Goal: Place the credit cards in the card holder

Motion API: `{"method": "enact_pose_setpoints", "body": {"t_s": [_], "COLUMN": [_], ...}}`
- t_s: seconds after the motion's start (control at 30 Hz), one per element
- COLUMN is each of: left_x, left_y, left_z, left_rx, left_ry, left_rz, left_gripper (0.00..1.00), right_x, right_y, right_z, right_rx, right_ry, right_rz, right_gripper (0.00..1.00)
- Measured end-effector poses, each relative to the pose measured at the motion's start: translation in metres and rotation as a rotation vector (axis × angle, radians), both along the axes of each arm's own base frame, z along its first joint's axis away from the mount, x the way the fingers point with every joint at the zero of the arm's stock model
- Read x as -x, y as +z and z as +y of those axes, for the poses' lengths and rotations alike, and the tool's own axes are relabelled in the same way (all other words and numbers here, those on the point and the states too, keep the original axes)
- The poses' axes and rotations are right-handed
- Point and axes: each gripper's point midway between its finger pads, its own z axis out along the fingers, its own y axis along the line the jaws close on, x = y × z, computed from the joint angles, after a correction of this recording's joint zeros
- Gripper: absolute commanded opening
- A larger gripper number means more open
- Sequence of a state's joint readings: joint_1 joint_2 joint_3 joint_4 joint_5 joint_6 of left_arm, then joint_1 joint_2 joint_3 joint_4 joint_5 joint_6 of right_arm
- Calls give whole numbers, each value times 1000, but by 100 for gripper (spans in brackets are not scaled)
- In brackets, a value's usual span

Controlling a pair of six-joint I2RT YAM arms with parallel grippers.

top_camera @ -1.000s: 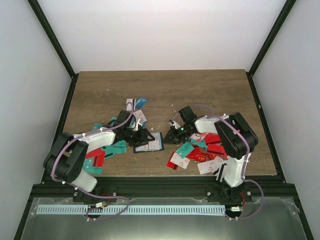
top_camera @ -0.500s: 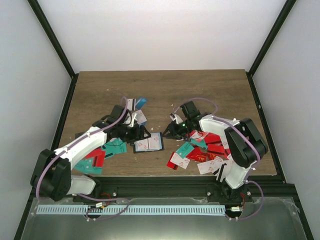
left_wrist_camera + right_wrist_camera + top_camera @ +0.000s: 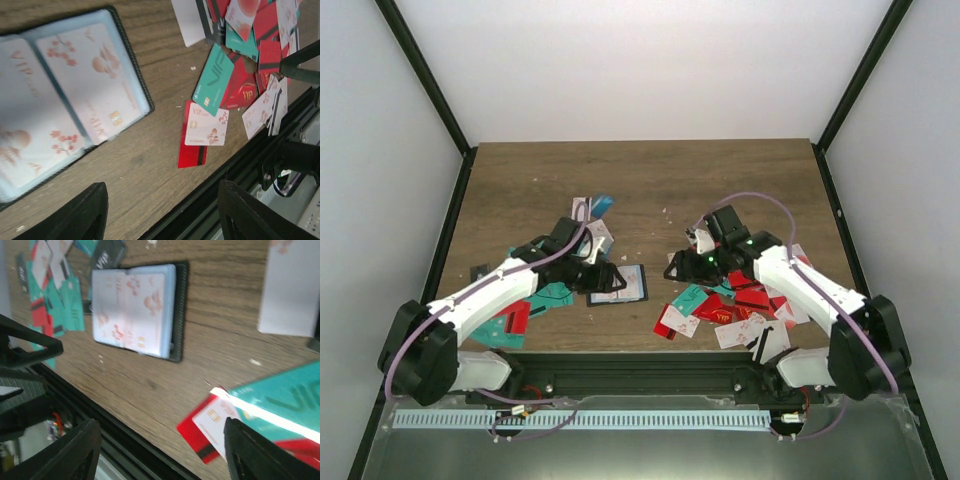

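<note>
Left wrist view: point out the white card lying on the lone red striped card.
The white blossom-printed card with a gold chip, covering the upper half of the red dark-striped card, below the teal VIP card.

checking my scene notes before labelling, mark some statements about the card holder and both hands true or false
1. The card holder lies open on the table. True.
2. The left hand grips a teal card. False: it is open and empty.
3. Pale cards show in the holder's sleeves. True.
4. The right hand is shut. False: it is open, holding nothing.
5. Loose credit cards lie only right of the holder. False: some lie on its left too.
</note>
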State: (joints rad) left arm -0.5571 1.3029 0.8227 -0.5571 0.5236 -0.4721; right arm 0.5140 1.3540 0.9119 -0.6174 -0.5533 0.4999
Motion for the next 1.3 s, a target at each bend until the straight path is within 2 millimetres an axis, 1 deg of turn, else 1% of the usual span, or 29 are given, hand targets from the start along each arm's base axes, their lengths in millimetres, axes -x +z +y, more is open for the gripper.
{"method": "enact_pose_setpoints", "body": {"t_s": [0.07,0.17,0.23,0.37,0.5,0.6,0.7,0.8,0.9,1.13,1.3], "left_x": [4,7,3,-9,-15,-23,-31,-35,-37,-40,-41], "left_y": [-2,-9,-14,-26,-42,-53,-62,-68,-72,-85,-90], "left_z": [-8,-18,-21,-19,-17,-17,-18,-18,-17,-14,-11], "left_rx": [-4,-37,-62,-119,-169,-209,-242,-264,-282,-323,-342], "left_ry": [-30,-57,-49,-13,4,10,19,24,27,27,26], "left_rz": [-4,-5,-5,-9,6,17,20,23,28,35,35], "left_gripper": [57,49,40,25,14,10,8,6,5,4,4], "right_x": [7,18,25,30,22,13,6,2,-2,-15,-19], "right_y": [0,-2,-3,0,2,-3,-13,-25,-32,-33,-44], "right_z": [-11,-22,-23,-8,13,30,41,48,53,65,69], "right_rx": [38,64,50,-53,-152,-230,-269,-283,-294,-324,-328], "right_ry": [-29,-48,-42,0,35,56,65,72,77,97,104], "right_rz": [4,11,22,41,61,93,129,168,193,198,223], "right_gripper": [72,72,73,73,73,72,72,72,72,72,72]}}
